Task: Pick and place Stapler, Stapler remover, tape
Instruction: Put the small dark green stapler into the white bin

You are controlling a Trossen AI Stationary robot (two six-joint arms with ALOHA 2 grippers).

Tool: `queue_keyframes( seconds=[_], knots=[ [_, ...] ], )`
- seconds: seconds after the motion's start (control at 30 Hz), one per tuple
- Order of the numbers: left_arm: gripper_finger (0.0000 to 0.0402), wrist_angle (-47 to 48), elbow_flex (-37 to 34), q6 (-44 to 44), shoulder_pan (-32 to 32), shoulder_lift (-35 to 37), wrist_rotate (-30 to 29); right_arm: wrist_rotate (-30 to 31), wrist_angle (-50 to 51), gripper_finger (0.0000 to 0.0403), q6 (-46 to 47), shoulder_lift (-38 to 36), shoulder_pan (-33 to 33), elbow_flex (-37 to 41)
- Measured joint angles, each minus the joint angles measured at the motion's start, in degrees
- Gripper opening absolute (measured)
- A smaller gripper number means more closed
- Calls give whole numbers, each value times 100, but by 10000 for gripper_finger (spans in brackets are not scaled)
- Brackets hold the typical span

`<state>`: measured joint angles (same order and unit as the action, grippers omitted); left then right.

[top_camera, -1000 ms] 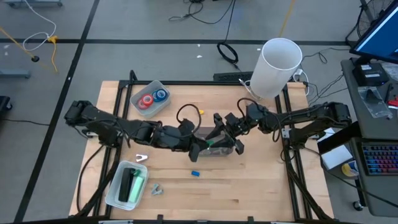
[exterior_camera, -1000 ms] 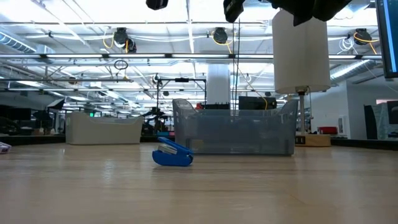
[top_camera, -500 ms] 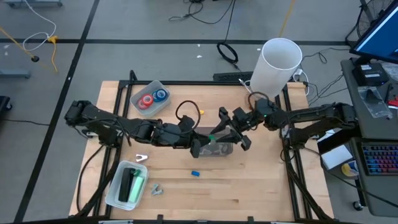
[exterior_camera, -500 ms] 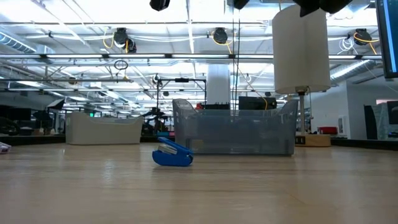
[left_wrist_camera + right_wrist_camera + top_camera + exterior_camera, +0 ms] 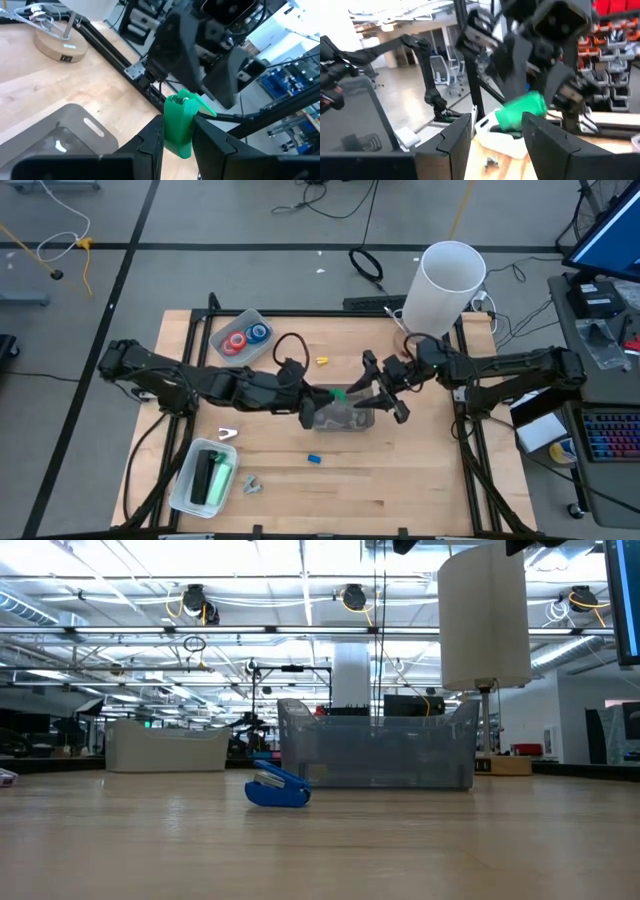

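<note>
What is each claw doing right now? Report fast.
Left claw: shut on the green object.
Right claw: open, facing the green object, not holding it.

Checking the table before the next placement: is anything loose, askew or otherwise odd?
A few things lie loose on the table outside the bins: a blue stapler, a small yellow piece and a metal piece. Oddest is the green object, gripped by the left gripper in mid-air above the clear bin.
</note>
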<state>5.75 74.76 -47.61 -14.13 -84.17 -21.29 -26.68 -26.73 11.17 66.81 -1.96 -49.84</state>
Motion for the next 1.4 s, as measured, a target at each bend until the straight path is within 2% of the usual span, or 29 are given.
queue_keyframes(
  seconds=[0.33, 0.73, 0.97, 1.13, 1.4],
  knots=[
    [92, -4, -4, 43, -2, -3, -127, 264, -37, 166, -5, 27, 97, 0],
    [92, -5, -11, 50, 4, -1, -298, 269, -944, 166, 186, 644, 95, -2],
    [92, -95, -11, 80, 7, -1, -401, 261, -1032, 166, 227, 720, 92, -2],
    [92, 102, -9, -18, -12, 0, -382, 265, -861, 166, 224, 487, 80, -2],
    [92, 620, -7, -99, -327, 1, -195, 271, 827, 166, -148, -206, 80, -2]
  ],
)
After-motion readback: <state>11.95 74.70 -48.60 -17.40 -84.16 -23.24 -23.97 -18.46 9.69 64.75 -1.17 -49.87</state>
